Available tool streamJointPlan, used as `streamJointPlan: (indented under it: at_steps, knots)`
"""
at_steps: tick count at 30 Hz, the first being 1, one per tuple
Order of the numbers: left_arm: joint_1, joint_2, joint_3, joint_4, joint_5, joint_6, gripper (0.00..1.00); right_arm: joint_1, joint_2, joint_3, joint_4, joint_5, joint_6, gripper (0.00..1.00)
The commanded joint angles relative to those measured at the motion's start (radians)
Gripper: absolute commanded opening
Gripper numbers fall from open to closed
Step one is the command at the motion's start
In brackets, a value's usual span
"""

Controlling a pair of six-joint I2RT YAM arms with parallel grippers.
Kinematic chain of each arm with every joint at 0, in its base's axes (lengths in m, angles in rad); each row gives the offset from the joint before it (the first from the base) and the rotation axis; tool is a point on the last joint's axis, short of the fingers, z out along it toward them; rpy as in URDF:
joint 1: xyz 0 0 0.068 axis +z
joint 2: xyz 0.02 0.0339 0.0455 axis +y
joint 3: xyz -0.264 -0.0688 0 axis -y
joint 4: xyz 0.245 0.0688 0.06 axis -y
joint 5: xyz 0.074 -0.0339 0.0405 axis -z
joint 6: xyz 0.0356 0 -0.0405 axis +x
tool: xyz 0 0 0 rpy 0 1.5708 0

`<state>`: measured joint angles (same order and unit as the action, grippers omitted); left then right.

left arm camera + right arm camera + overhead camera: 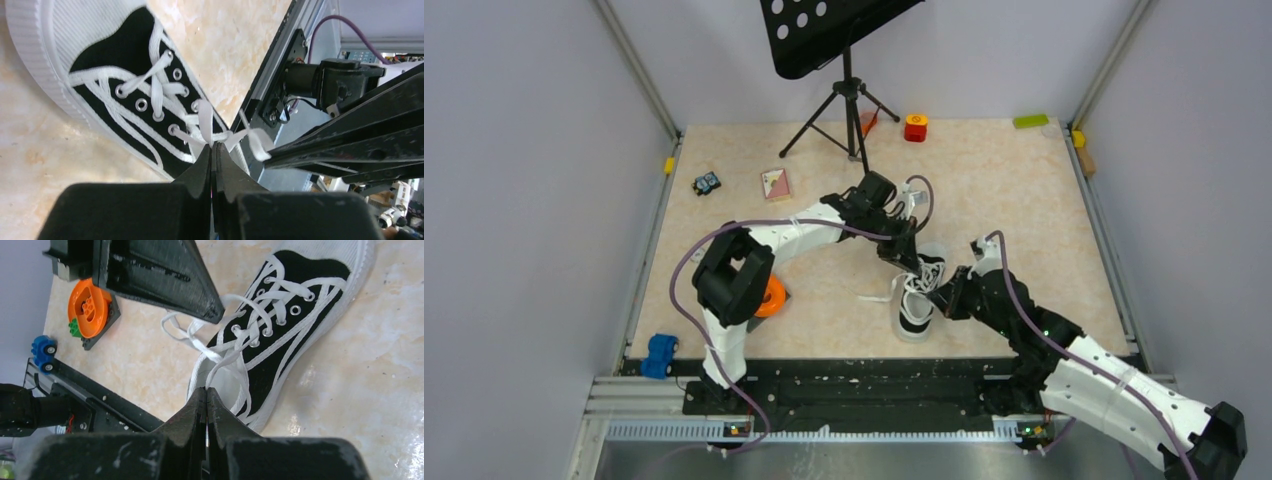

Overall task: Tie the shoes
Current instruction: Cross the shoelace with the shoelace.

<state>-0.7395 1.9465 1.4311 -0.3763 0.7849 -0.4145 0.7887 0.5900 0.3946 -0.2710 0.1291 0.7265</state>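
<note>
Left fingers [212, 153]: we see them pressed together, tips pinching a strand of the white laces [202, 120] just above the top eyelets.
Right fingers [206, 393]: closed tight as well, and a lace strand runs straight into their tips from the shoe's side.
Laces: threaded crisscross through the metal eyelets. The free ends are loose, and one loops out onto the surface [1004, 200] to the left of the shoe.
Sneaker [915, 305]: black canvas with a white toe cap and sole. It stands on its sole near the middle of the surface with its heel toward the arm bases, and we find it between the two sets of fingers.
Left arm: it reaches over from the left, wrist by the sneaker's toe end.
Right arm: it comes in low from the right, just beside the sneaker.
Farther out: an orange toy disc [770, 297] and a blue toy car [660, 355] to the left, and a music stand [849, 90] at the back.
</note>
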Motion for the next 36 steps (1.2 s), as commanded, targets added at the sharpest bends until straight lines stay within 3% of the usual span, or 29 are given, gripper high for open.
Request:
streamJointPlan:
  at_steps: [1,17,22,25,31,36]
  knots:
    - [-0.003,0.014,0.085,0.009,-0.015,0.002,0.00,-0.010,-0.003,0.037,0.038,-0.049,-0.005,0.00]
    - [0.012,0.064,0.147,-0.049,-0.019,0.072,0.00,-0.028,0.029,0.034,0.018,-0.088,-0.066,0.00]
    - [0.022,0.059,0.138,-0.057,0.007,0.093,0.00,-0.221,0.121,0.051,0.045,-0.368,-0.111,0.00]
    - [0.036,0.058,0.114,-0.015,0.074,0.080,0.00,-0.287,0.157,0.062,0.091,-0.448,-0.117,0.00]
    - [0.050,0.075,0.113,-0.004,0.103,0.080,0.00,-0.309,0.222,0.097,0.117,-0.531,-0.135,0.00]
    - [0.051,0.071,0.104,-0.012,0.086,0.084,0.00,-0.309,0.161,0.093,0.138,-0.548,-0.118,0.00]
